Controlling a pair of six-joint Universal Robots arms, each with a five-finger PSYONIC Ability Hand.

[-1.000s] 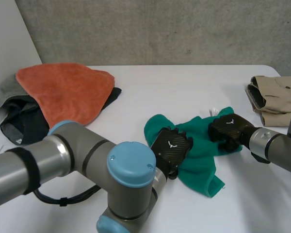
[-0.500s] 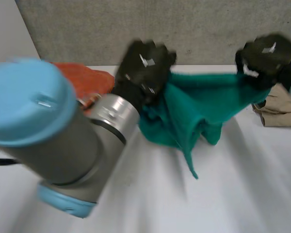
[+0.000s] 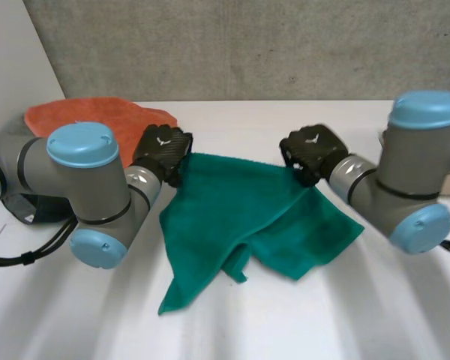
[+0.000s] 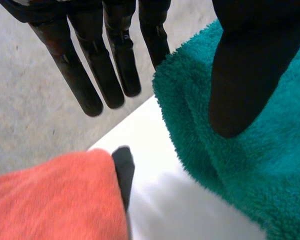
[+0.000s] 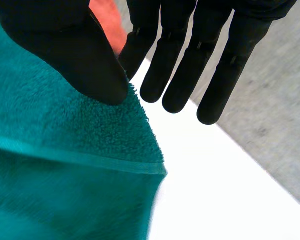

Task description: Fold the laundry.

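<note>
A green towel (image 3: 240, 210) hangs spread between my two hands, its lower part lying rumpled on the white table (image 3: 300, 330). My left hand (image 3: 163, 152) holds the towel's far left corner. In the left wrist view its thumb (image 4: 245, 75) presses on the green towel (image 4: 250, 165) while the fingers (image 4: 90, 75) stay straight. My right hand (image 3: 309, 152) holds the far right corner. In the right wrist view its thumb (image 5: 65, 45) pins the hemmed corner of the green towel (image 5: 55, 165) against the base of straight fingers (image 5: 210, 75).
An orange towel (image 3: 97, 116) lies at the table's back left, over a dark garment (image 3: 22, 206). In the left wrist view the orange towel (image 4: 50, 200) and a strip of the dark garment (image 4: 124, 167) lie just beyond the green towel's corner. A grey wall stands behind the table.
Both hands took the crumpled green towel off the table, swung it up high, then brought it down. It now hangs spread between them, lower edge on the table.
</note>
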